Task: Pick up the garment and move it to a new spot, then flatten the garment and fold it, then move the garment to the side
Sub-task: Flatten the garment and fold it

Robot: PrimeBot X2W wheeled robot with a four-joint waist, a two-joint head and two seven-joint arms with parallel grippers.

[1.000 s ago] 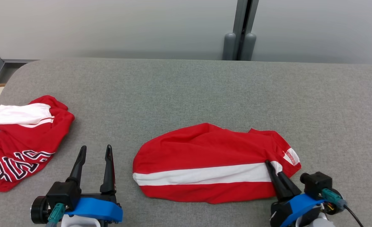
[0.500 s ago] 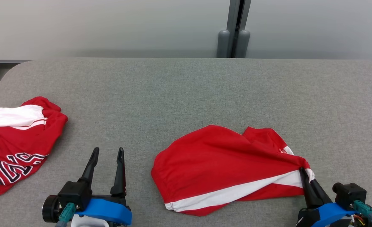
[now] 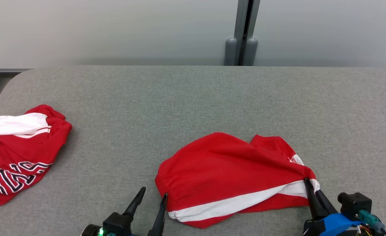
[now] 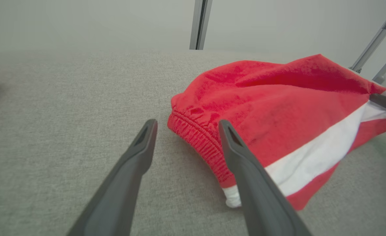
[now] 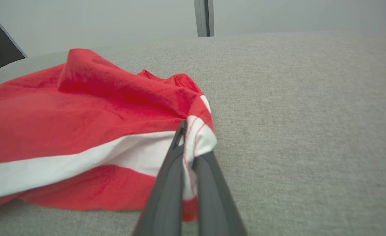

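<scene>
Far over on the left lies a crumpled red and white top with black letters [image 3: 19, 157]. It rests on the big grey cloth table [image 3: 193, 98], well apart from everything else.

Next comes the left gripper [image 3: 154, 192], low down near the front edge. Its two dark fingers are spread wide and hold nothing. In the left wrist view they point at the stretchy edge [image 4: 196, 141] of the next thing, and one finger is just beside it.

In the middle of the table, toward the front, lies the red garment with a white stripe [image 3: 225, 170]. Its left end rests flat on the table. Its right end is pulled up a little into a point.

On the right is the right gripper [image 3: 307, 182]. Its fingers are pinched tight on the white corner [image 5: 199, 137] of the garment.

The garment looks soft, thin and light. It bends and wrinkles wherever it is pulled, so I think it will sag and bunch up if only one corner is lifted. It does not look slippery, and it will not break. A good place for the left gripper to take hold would be the thick stretchy edge at the left end. With both ends held, the cloth could be carried and pulled flat.
</scene>
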